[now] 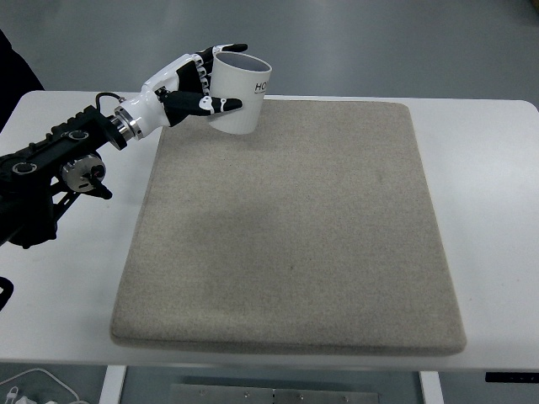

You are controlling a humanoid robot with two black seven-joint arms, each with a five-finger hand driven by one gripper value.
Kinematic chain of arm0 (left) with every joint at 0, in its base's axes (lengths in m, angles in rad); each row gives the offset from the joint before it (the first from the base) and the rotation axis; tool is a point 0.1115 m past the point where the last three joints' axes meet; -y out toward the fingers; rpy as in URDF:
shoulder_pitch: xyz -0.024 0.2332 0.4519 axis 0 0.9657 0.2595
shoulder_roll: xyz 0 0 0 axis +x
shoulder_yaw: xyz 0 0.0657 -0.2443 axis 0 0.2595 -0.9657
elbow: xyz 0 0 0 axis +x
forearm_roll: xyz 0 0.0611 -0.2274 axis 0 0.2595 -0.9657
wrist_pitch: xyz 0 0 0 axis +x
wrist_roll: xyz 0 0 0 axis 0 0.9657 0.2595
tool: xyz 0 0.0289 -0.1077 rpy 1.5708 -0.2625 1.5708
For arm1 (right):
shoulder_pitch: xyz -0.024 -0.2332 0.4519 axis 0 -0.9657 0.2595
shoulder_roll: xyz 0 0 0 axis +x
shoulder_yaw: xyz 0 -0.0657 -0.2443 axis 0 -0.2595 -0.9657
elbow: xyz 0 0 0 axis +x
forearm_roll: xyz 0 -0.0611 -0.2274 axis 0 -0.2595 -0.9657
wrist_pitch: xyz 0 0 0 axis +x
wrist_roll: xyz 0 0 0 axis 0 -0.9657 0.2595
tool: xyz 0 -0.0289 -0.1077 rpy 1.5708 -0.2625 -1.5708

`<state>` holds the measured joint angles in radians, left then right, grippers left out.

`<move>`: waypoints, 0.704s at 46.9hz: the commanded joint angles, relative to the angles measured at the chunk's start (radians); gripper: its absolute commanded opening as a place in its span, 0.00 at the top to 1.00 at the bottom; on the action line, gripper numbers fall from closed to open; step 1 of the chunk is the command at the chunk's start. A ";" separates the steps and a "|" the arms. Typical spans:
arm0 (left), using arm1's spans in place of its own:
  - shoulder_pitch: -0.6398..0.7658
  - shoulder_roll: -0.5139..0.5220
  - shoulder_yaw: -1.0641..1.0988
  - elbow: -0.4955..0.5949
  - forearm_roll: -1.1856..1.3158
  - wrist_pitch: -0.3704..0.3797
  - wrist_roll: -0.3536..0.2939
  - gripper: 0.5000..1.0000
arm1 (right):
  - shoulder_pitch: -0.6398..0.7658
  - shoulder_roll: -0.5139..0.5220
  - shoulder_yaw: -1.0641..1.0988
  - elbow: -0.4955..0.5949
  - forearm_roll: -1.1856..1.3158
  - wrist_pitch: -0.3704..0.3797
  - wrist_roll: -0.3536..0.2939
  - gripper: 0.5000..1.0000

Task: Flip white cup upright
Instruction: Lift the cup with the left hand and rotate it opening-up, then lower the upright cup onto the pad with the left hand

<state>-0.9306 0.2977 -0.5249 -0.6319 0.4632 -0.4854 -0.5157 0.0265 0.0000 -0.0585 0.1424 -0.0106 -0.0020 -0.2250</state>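
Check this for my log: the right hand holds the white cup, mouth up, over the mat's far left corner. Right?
Not quite: the top view shows the left hand holding the white cup, its arm entering from the left edge. The rest stands: mouth up, over the mat's far left corner.

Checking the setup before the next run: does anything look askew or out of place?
Only the white cup: the left hand grips it at the beige mat's far-left corner, tilted, mouth up and away. Nothing looks spilled or damaged.

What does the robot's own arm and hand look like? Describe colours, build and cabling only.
The left hand has white shells with black finger joints and tips. A silver metal ring forms its wrist, where a thin black cable loops out. The left arm is black, blocky machined metal with a round silver joint.
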 commanded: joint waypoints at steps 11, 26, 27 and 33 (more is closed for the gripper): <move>0.007 -0.147 0.008 0.182 0.005 0.047 -0.095 1.00 | -0.002 0.000 0.000 0.000 0.003 0.000 0.000 0.14; 0.007 -0.209 0.075 0.181 0.011 0.292 -0.095 0.99 | -0.002 0.000 -0.001 0.000 0.003 0.000 0.000 0.14; 0.007 -0.212 0.075 0.182 0.011 0.310 -0.095 0.99 | -0.002 0.000 -0.001 0.000 0.001 0.000 0.000 0.14; 0.009 -0.218 0.075 0.178 0.009 0.396 -0.095 0.97 | -0.002 0.000 -0.001 0.000 0.003 0.000 0.001 0.14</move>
<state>-0.9233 0.0805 -0.4496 -0.4507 0.4741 -0.1281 -0.6111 0.0248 0.0000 -0.0594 0.1427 -0.0076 -0.0013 -0.2253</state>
